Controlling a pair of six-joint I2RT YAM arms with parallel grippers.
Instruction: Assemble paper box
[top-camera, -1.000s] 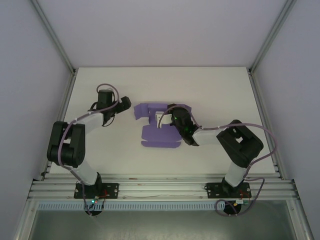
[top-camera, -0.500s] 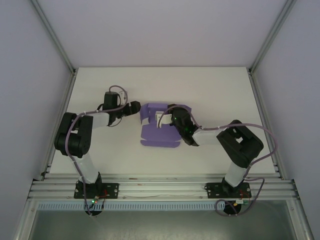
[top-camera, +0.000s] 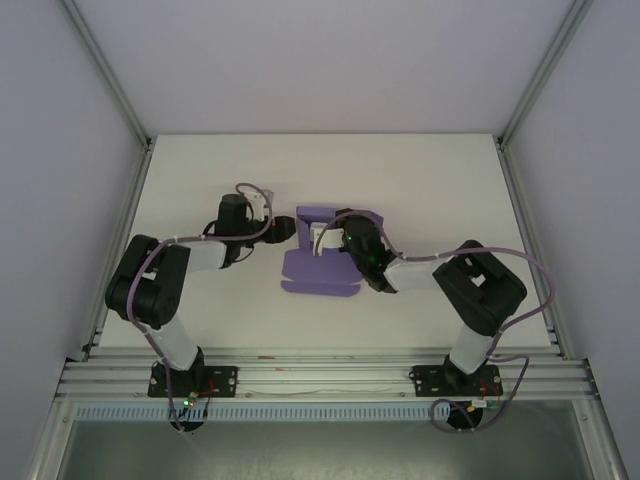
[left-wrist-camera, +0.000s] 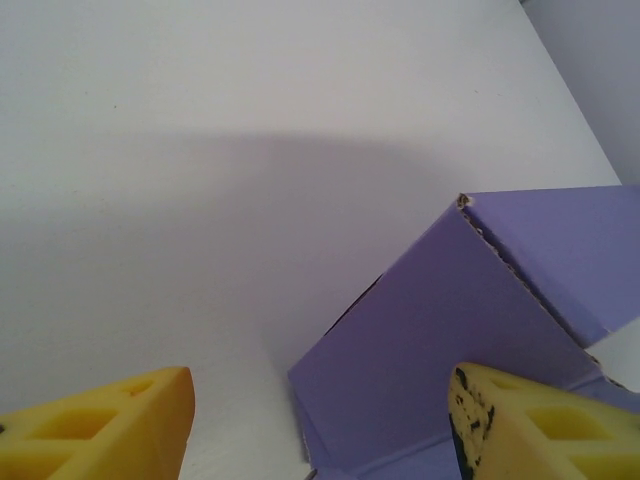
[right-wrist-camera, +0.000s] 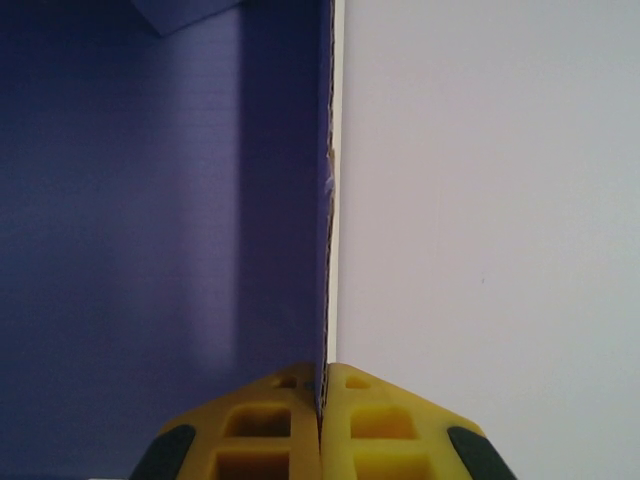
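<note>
Top external view: the lavender paper box (top-camera: 318, 264) lies partly folded near the middle of the white table (top-camera: 200, 170), its base panel flat and its far walls turned up. Over the past second the left arm has swung in from the left half of the table, and the left gripper (top-camera: 284, 232) now sits just beside the box's left wall. Its jaws have narrowed on the way in but remain apart. Left wrist view: the two yellow fingers of the left gripper (left-wrist-camera: 320, 430) stand spread. A raised purple corner of the paper box (left-wrist-camera: 450, 330) lies between them, close to the right-hand finger, with bare table under the other finger. No grip is made yet. Right wrist view: the right gripper (right-wrist-camera: 325, 400) has not moved. Its fingers are pressed together on the thin edge of an upright panel (right-wrist-camera: 150, 200), holding the box in place. The approach suggests the step in hand is folding or pinching the left wall against the held panel. The box remains well short of closed, with its near flap lying flat.
</note>
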